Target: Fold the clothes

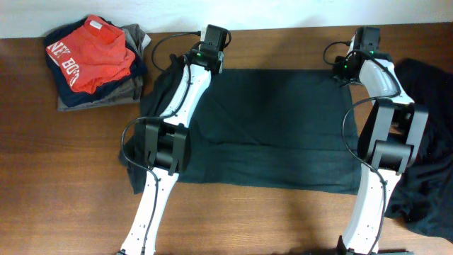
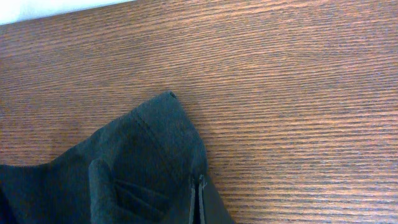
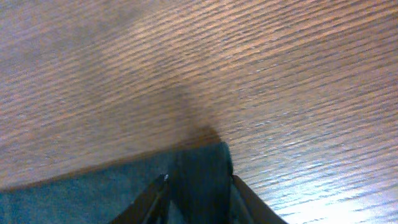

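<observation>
A dark green garment [image 1: 269, 134] lies spread flat in the middle of the table. My left gripper [image 1: 205, 62] is at its far edge, left of the middle. In the left wrist view its fingers [image 2: 200, 199] are pressed together on the cloth [image 2: 137, 155], whose corner lies lifted and creased. My right gripper [image 1: 347, 69] is at the far right corner. In the right wrist view its fingers [image 3: 199, 183] stand apart, with the corner of the cloth [image 3: 93, 193] between them. That view is blurred.
A stack of folded clothes [image 1: 95, 60], red on top, sits at the far left. A pile of dark unfolded garments [image 1: 432, 142] lies at the right edge. Bare wood table [image 1: 64, 184] surrounds the garment.
</observation>
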`<state>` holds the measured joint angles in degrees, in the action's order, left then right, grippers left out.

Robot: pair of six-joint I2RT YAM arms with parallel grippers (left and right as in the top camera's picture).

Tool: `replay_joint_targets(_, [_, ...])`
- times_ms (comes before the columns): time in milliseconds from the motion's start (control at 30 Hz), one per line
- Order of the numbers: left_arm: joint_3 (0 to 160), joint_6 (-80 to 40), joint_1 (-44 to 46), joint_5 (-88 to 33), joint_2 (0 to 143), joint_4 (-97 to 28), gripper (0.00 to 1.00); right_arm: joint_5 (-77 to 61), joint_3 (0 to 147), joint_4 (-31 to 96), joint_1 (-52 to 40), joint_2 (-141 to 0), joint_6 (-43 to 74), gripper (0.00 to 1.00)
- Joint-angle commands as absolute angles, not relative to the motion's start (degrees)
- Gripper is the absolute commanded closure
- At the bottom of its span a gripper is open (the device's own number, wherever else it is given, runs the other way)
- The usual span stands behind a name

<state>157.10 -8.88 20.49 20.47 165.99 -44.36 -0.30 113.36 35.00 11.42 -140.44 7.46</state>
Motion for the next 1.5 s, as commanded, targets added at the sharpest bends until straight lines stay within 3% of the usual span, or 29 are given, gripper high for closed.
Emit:
replay_joint_targets(0, [157.4, -9.8, 20.3, 20.3, 167.9, -45.5, 0.99, 4.2, 113.9, 36.3, 11.7, -142.7, 7.7, 0.71])
replay_joint_targets(233, [157.7, -9.8, 20.3, 20.4, 167.7, -45.5, 0.99, 4.4, 114.1, 38.3, 11.7, -142.2, 7.7, 0.96])
replay_joint_targets(1000, [157.9, -9.8, 19.8, 21.0, 158.4, -49.5, 0.99, 3.3, 117.7, 45.7, 11.7, -134.8, 9.9, 0.96])
replay_joint_targets(1467, [157.9, -12.9, 19.4, 31.0, 149.5, -67.0, 0.99, 3.7, 117.7, 54.3, 11.8, -130.0, 15.6, 0.96])
